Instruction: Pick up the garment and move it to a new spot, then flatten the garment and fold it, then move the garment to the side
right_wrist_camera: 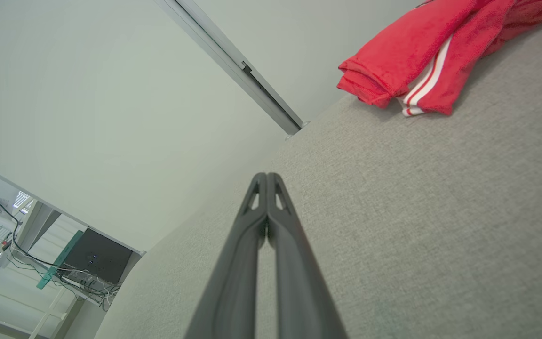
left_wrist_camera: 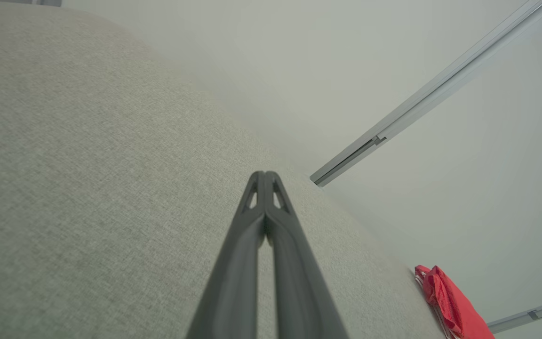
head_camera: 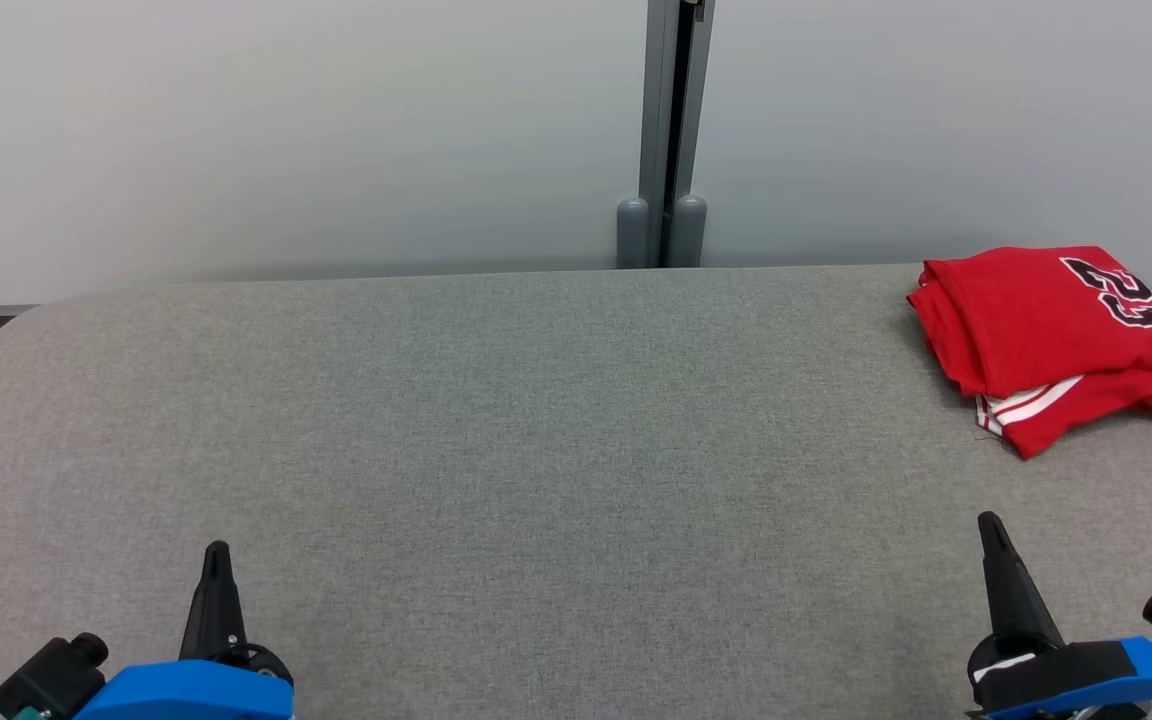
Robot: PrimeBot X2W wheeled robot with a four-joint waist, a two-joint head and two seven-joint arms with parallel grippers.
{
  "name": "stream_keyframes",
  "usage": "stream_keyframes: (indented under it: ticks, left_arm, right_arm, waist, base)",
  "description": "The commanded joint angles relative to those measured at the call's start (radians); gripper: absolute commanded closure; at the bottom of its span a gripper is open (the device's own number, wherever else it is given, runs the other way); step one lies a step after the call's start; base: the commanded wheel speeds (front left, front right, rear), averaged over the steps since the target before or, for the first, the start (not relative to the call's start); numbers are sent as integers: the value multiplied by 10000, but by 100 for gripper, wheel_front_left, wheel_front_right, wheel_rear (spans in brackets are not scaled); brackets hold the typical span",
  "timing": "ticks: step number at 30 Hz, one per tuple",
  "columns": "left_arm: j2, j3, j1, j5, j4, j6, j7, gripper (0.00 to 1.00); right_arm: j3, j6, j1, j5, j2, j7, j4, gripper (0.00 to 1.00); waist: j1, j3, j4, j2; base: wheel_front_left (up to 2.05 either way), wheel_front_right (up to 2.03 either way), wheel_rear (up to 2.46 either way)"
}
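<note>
2 grippers logged near the front edge of the table (head_camera: 536, 430): left gripper (head_camera: 217, 548) and right gripper (head_camera: 988, 520), each with fingers pressed tight together, gripping nothing, set well apart. Found the garment (head_camera: 1046, 330), a red shirt with white stripes and black-and-white numerals, folded into a stack at the far right end of the table, well apart from the right gripper and farther yet from the left. Judged the folding and the move aside as done, or close to it. Recorded 3 risks. Rated the stack as liable to slip off under any nudge from a sweeping arm, given its place near the right edge. Rated the lower layer, poking out unevenly under the top fold, as liable to spread open if snagged by a fingertip. Rated any fresh grab as bound to fail unless preceded by parting the fingers. Could not confirm how much cloth overhangs the edge, with the shirt's right side cut off in the head view. Could not read the numerals in full. Judged that the fingertips do not touch the table but hang well above it. Noted a dark box (right_wrist_camera: 97, 259) and cables (right_wrist_camera: 15, 235) beyond the table, small and blurred, purpose unclear.
</note>
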Motion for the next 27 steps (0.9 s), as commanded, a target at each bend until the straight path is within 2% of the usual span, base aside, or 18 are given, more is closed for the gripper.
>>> stream_keyframes:
  ticks: [1, 27]
  left_arm:
    - [21, 89, -348, -336, -144, -33, 75, 100]
    - [2, 276, -697, -3330, -175, -144, 828, 100]
  right_arm:
    - [-57, 1, -319, 328, -12, 66, -80, 100]
    - [-317, 2, -639, 3161, 66, 797, 82, 100]
  waist:
    - [-1, 1, -2, 0]
    - [-1, 22, -41, 0]
  base:
    - [0, 0, 0]
    - [0, 0, 0]
